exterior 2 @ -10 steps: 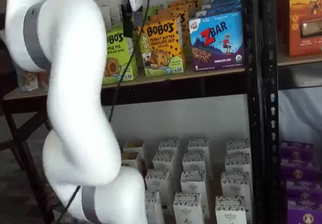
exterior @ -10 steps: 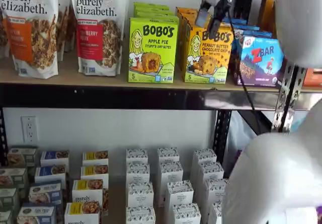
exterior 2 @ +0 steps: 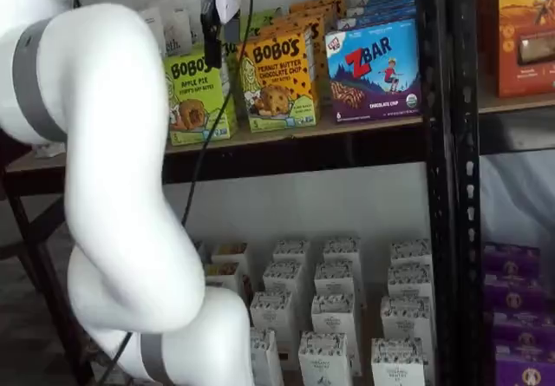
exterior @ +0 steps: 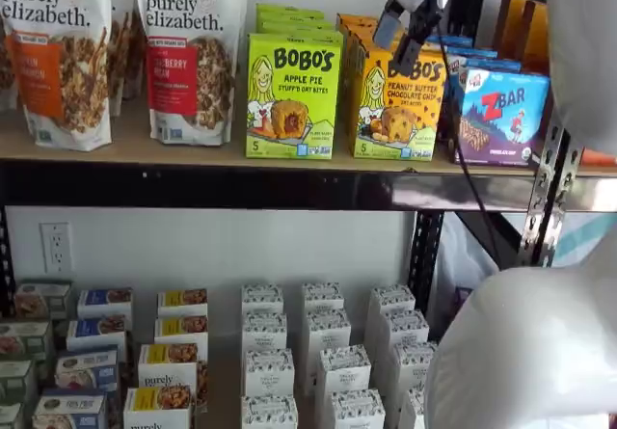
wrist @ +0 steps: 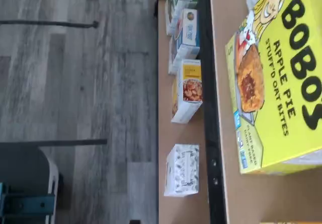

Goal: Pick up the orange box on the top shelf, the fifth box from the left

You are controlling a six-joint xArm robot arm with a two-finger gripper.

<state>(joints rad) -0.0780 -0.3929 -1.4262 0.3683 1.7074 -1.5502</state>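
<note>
The orange box stands on the top shelf between a lime-green Apple Pie box and a blue ZBar box. It shows in both shelf views, the other one showing it just right of my fingers. My gripper hangs in front of the orange box's upper edge, with a gap between its two fingers and nothing in them. In a shelf view my gripper shows side-on, left of the box. The wrist view shows the Apple Pie box close up on the shelf board.
Granola bags stand further left on the top shelf. More orange boxes line up behind the front one. Several small white boxes fill the lower shelf. A black perforated upright stands right of the ZBar box. My white arm fills the foreground.
The gripper has shifted slightly in front of the orange box. My arm's elbow has swung a little to the side in both shelf views.
</note>
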